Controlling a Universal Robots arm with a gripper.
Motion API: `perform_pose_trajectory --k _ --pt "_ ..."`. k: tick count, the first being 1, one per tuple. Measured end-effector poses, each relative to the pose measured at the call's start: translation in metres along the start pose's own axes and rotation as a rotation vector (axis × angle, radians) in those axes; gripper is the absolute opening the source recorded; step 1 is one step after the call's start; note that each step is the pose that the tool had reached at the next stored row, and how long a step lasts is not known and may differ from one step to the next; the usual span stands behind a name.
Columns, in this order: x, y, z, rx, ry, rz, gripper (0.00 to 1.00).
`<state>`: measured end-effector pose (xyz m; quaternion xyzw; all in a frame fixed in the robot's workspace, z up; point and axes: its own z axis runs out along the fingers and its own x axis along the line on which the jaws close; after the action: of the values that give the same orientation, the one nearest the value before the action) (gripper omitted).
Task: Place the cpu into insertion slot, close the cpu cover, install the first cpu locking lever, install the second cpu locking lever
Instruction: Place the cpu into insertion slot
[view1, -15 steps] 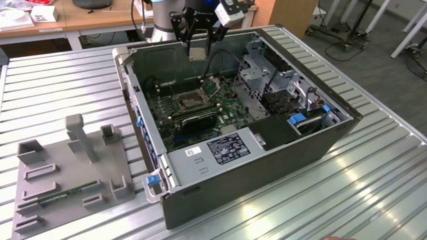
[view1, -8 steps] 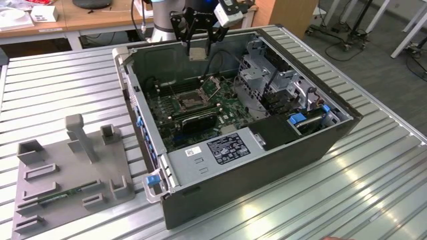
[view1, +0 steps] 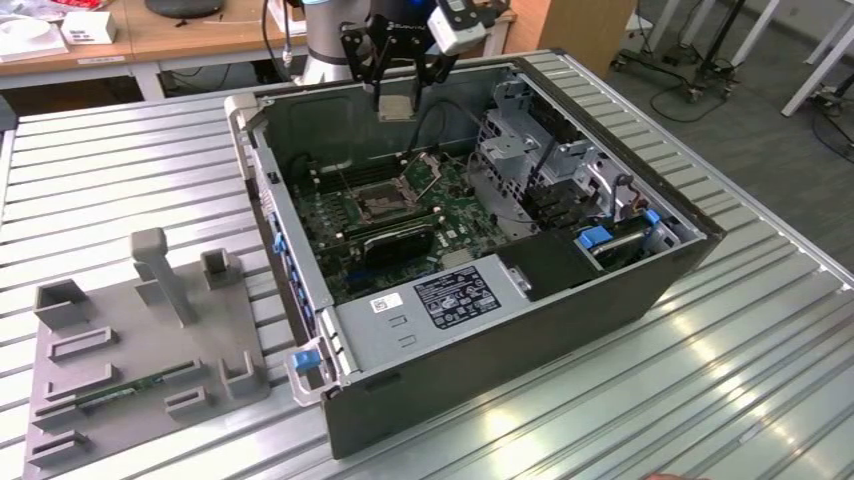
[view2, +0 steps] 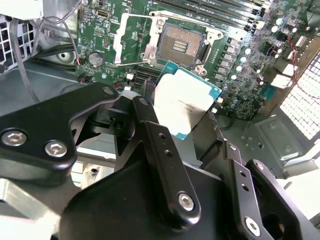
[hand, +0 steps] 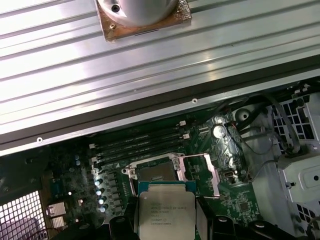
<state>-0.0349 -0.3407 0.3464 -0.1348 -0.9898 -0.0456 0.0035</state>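
Above the open computer case (view1: 534, 330) | my end effector (view1: 398, 96) pinches the cpu (view2: 185, 100) by two edges, held in the air | insertion slot (view2: 181, 46) uncovered beneath | cpu cover (view2: 119, 42) swung open beside it.

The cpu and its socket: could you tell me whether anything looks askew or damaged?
Nothing stands out: the gripper holds the cpu above the computer case, the insertion slot is bare, and the cpu cover is swung open.
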Motion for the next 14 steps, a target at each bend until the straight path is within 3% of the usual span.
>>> perform_pose_trajectory --k 11,14 --pt "0.0 -0.0001 0.001 -0.0028 -0.0132 0.148 0.54" --pt "0.0 -0.0001 0.001 -0.003 -0.0135 0.151 0.54"
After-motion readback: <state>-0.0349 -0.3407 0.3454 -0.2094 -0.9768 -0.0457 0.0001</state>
